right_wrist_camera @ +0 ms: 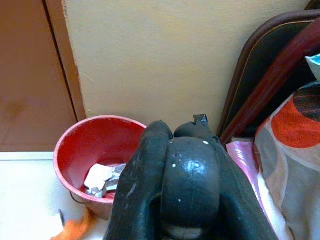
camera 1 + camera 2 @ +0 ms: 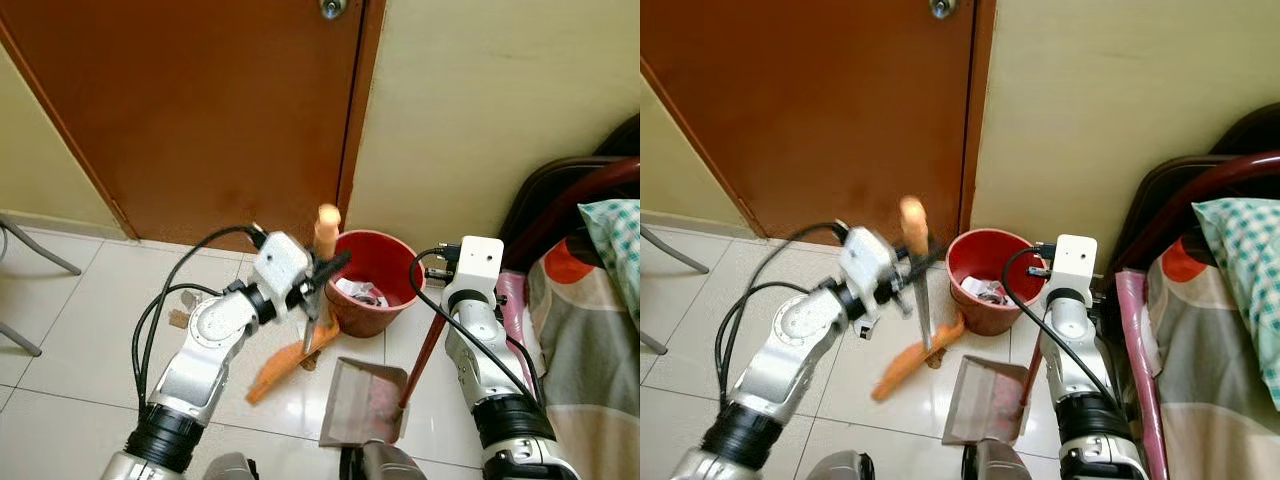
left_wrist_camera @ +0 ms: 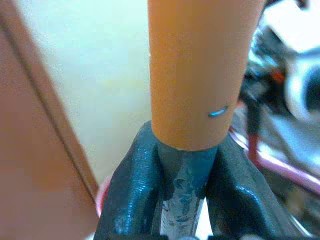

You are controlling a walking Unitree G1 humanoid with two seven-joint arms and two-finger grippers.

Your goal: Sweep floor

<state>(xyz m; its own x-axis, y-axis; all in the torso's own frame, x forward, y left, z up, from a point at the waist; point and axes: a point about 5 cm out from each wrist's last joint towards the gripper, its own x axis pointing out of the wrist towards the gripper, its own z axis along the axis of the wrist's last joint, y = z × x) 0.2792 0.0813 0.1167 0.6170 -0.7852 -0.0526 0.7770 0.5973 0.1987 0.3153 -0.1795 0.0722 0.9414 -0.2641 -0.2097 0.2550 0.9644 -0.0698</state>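
A: Nearest you, the dustpan (image 2: 365,400) lies flat on the tiles at six o'clock. What matters for your next stroke?

B: The broom (image 2: 300,355). Your left gripper (image 2: 322,282) pinches its shaft just under the orange grip, the shaft near upright, the orange bristles trailing toward seven o'clock, left of the pan.

A: And your right side?

B: Your right gripper (image 1: 182,175) is clamped on the pan's handle. The red bucket (image 2: 375,280) holding paper scraps sits at twelve o'clock.
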